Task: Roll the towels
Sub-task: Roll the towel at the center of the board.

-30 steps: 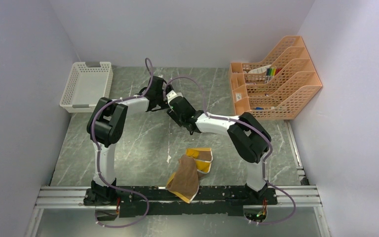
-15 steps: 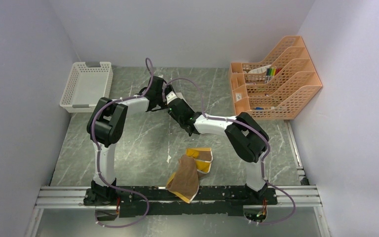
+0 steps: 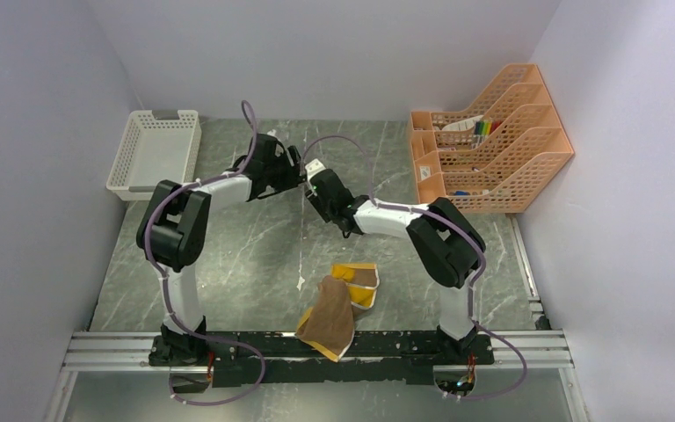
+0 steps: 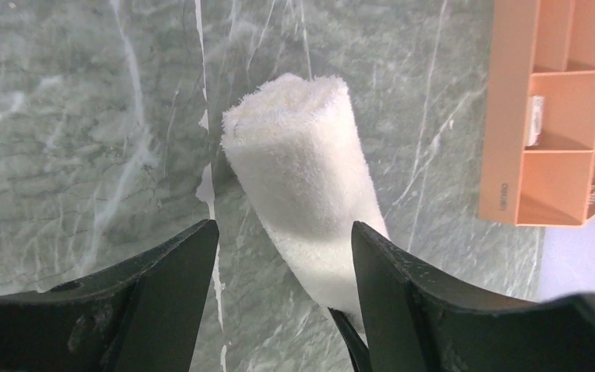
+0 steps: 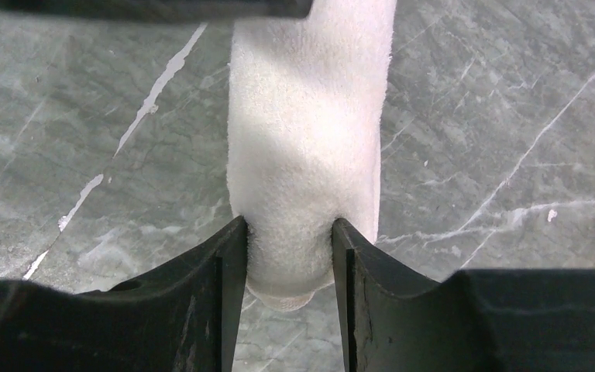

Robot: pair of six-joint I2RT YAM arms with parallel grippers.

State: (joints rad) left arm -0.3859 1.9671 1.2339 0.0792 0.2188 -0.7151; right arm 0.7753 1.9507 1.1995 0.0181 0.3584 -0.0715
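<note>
While the right pincer (image 5: 288, 236) is clamping the rolled cream towel (image 4: 298, 155) near the middle of the worktop (image 3: 246, 255), the left pincer (image 4: 283, 232) is just above it, fingers apart. The brown towel (image 3: 330, 316) is lying crumpled by the near edge.

Surface (image 3: 246, 264): grey-green marble pattern with pale veins, walled on three sides.
Left hand (image 3: 293, 170): at far centre, reaching rightward from its white forearm; finger spread unclear from above.
Right hand (image 3: 316, 181): reaching leftward, tip to tip with the left hand; grip unclear here.
Cream towel: not made out; the hands cover where they meet.
Brown towel (image 3: 327, 318): crumpled near the front edge between the arm bases, mustard-yellow reverse showing at its far end, near corner lying over the black rail.
White basket (image 3: 121, 160): far-left corner.
Orange file rack (image 3: 527, 167): far right, coloured pens inside.
</note>
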